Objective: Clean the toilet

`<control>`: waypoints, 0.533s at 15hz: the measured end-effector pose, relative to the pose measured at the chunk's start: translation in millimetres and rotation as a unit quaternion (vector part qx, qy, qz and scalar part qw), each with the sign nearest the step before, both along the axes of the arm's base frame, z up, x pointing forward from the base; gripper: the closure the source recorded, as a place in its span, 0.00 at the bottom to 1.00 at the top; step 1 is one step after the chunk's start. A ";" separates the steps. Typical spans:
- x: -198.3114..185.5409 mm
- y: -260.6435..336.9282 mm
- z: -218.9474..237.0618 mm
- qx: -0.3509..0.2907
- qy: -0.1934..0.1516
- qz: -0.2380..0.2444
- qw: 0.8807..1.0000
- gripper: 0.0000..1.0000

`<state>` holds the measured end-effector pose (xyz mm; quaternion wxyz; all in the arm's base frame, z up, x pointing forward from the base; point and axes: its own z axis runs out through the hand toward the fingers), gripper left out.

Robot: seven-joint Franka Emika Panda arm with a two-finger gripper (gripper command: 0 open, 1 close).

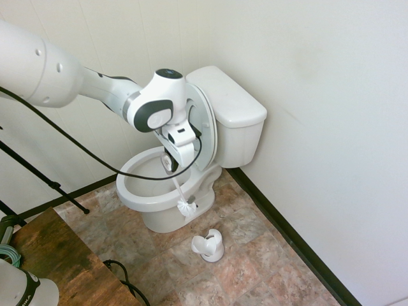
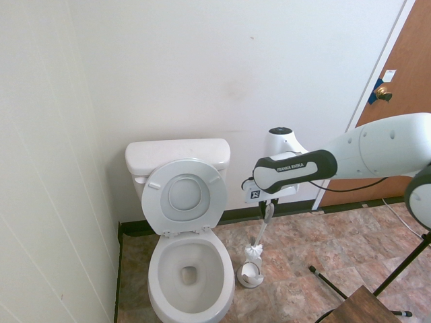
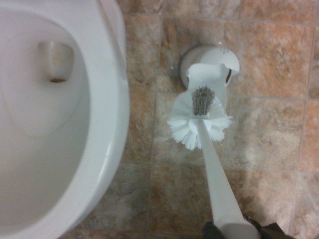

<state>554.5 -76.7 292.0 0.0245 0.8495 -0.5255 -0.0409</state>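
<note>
A white toilet brush [image 3: 214, 172] is pinched by its handle in the jaws of a Franka gripper [image 2: 267, 203], bristles hanging down. The toilet [image 2: 190, 276], lid [image 2: 184, 198] raised, is seen beside it, near the open brush holder [image 1: 209, 245] set on the tiled floor [image 1: 242, 264].

And there's the brown door [image 2: 412, 87], brass knob [image 2: 382, 94] near its edge, blue tape [image 2: 372, 96] beside that, white label [image 2: 389, 75] just above; dark baseboard [image 1: 290, 234] edging the mottled tile floor [image 1: 255, 271]!
</note>
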 end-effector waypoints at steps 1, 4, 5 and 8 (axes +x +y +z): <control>3.0 -12.9 -12.5 0.002 0.007 -0.008 1.000 1.00; 15.6 -41.5 -53.1 0.014 0.025 -0.026 0.999 1.00; 20.8 -46.7 -66.3 0.018 0.030 -0.029 0.999 1.00; 34.1 -56.8 -100.8 0.028 0.042 -0.034 0.998 1.00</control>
